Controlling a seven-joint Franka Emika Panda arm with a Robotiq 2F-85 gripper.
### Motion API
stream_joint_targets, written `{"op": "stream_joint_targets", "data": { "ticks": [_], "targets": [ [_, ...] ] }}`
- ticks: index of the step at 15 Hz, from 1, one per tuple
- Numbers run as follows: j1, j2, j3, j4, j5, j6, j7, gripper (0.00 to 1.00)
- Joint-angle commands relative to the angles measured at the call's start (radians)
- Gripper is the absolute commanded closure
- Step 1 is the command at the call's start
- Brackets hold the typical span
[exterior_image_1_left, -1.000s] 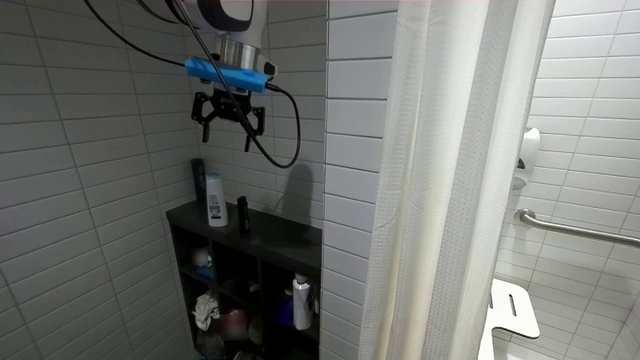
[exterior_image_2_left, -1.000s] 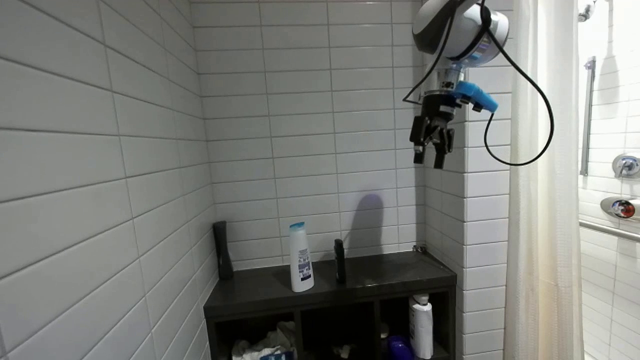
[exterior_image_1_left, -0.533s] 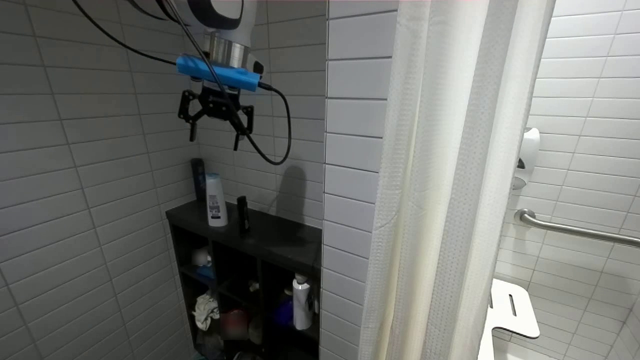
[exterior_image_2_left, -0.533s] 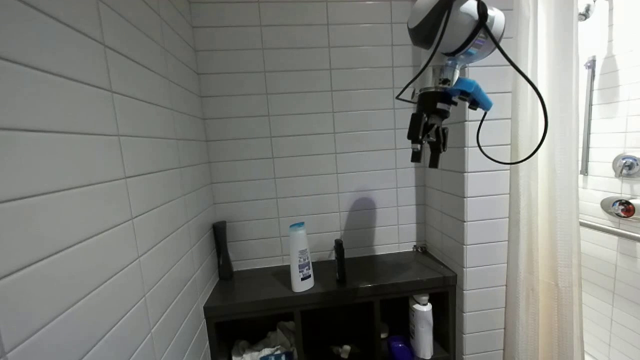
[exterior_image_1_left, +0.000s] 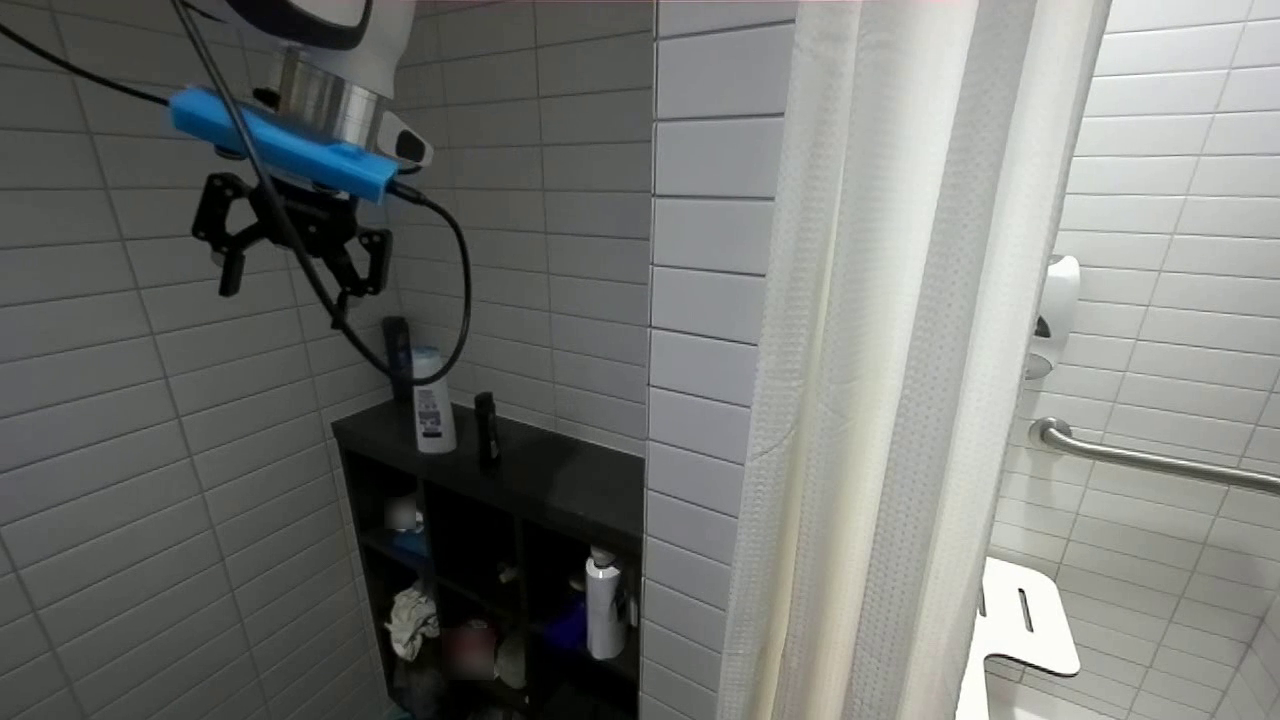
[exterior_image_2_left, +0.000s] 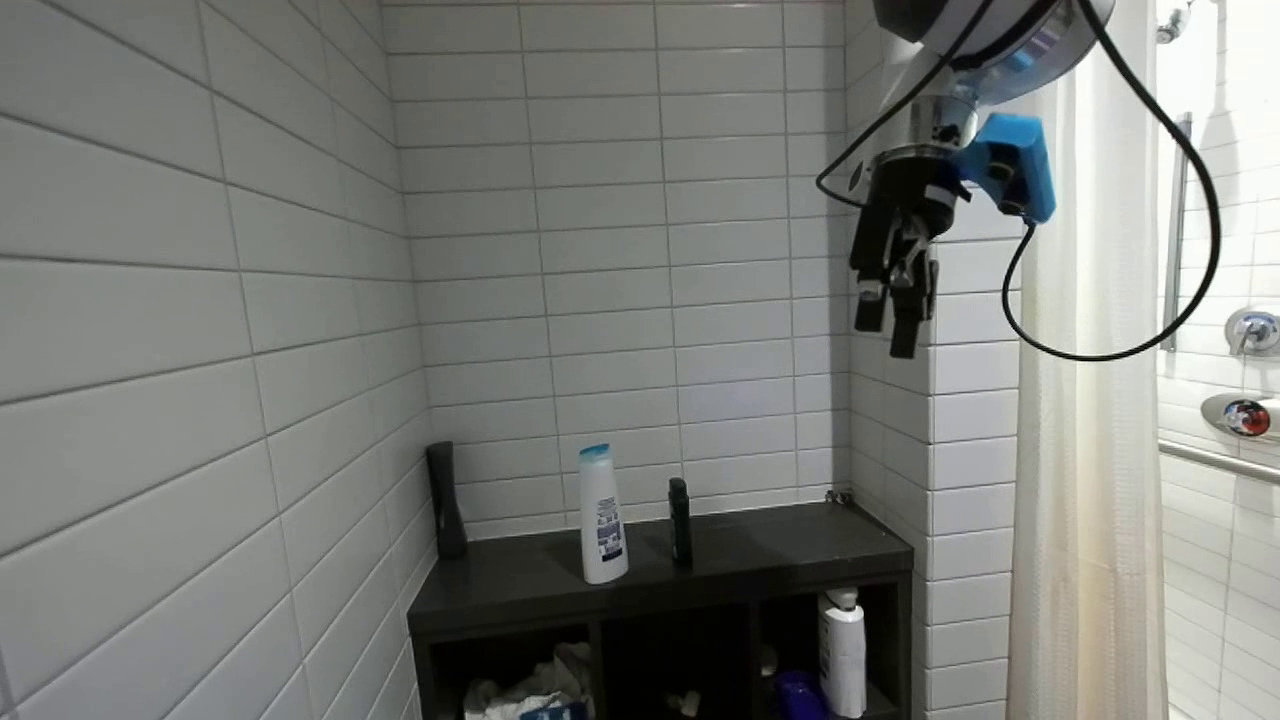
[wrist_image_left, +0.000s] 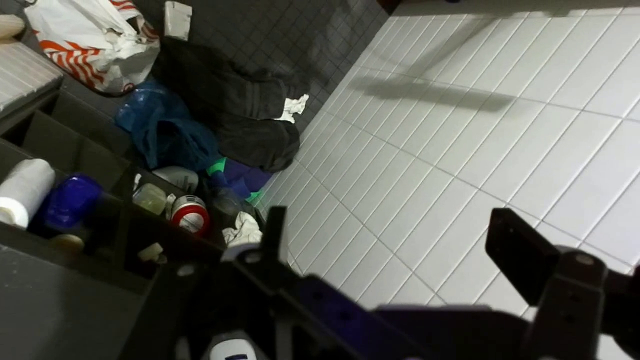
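Jaws apart, a black gripper (exterior_image_1_left: 287, 294) hangs at left, higher than a dark shelf unit (exterior_image_1_left: 565, 470) bearing a white bottle (exterior_image_1_left: 434, 425), a dark bottle (exterior_image_1_left: 397, 340) and a slim black container (exterior_image_1_left: 486, 425); at right, a pale curtain (exterior_image_1_left: 900, 360), a steel grab bar (exterior_image_1_left: 1160, 466) beyond.

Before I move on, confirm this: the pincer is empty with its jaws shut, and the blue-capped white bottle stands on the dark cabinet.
Not shut: the wrist view shows the pincer wide open. It is empty, and the blue-capped white bottle stands on the dark cabinet.
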Motion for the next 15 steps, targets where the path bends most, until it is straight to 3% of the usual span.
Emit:
{"op": "stream_joint_targets", "data": {
  "ticks": [1, 7, 15],
  "targets": [
    [0.008, -0.006, -0.012, -0.019, 0.020, 0.012, 0.024, 0.00],
    [-0.013, 0.084, -0.059, 0.056, 0.007, 0.015, 0.002, 0.00],
    [-0.067, 0.204, -0.106, 0.287, -0.055, -0.025, 0.002, 0.00]
  ]
}}
